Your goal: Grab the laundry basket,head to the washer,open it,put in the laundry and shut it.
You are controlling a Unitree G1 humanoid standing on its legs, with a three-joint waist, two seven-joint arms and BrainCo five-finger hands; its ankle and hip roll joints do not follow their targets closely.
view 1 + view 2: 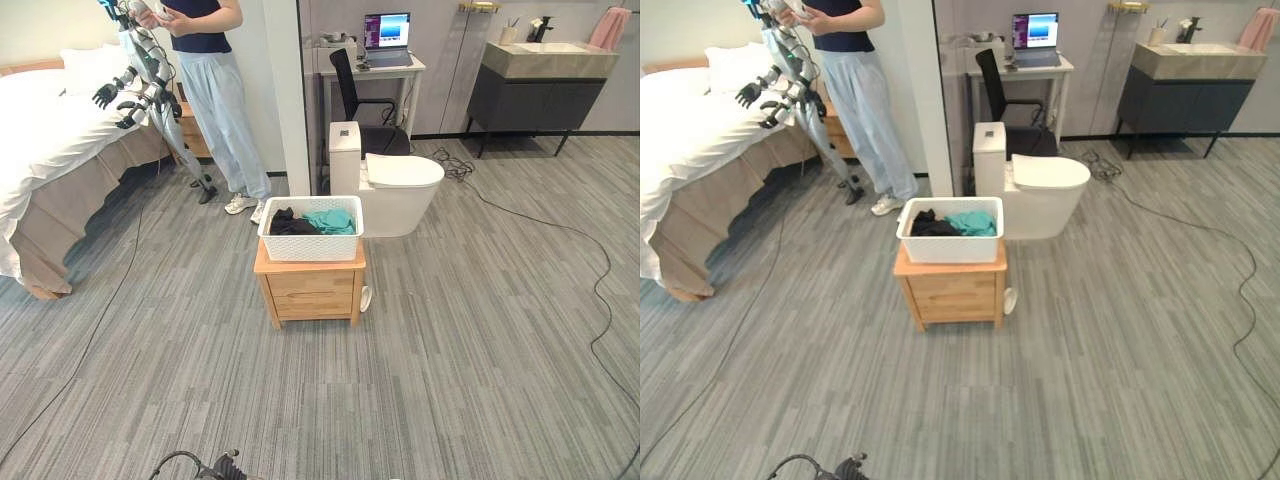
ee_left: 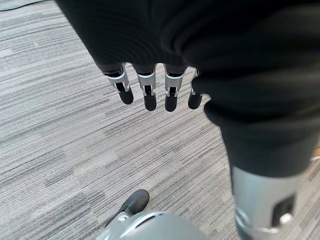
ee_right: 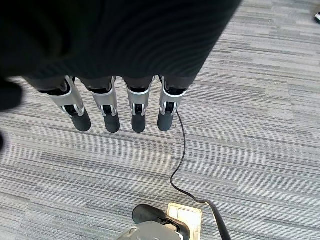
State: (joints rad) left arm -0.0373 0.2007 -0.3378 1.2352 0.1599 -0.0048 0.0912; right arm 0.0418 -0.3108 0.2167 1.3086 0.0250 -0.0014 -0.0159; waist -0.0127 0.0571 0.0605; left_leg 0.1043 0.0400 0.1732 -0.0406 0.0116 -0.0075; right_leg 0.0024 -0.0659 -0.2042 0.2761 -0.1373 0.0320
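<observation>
**White basket waits on the wooden stand, both hands free**

White and perforated, the laundry basket (image 1: 311, 230) sits squarely on a low wooden nightstand (image 1: 311, 284), which lifts it to a height the robot could probably reach without stooping far. Dark and teal laundry (image 1: 312, 221) lies heaped inside, below the rim. The stand is well apart from the robot, just in front of a white toilet (image 1: 396, 190), with a person (image 1: 220, 90) near the bed (image 1: 60, 150).

The left hand (image 2: 150, 87) and right hand (image 3: 120, 107) each hang over bare carpet, fingers straight and holding nothing (a resting posture, I judge, since the basket is not yet within reach).

No writing is legible; the laptop (image 1: 387, 38) screen on the desk is too small to read.
</observation>
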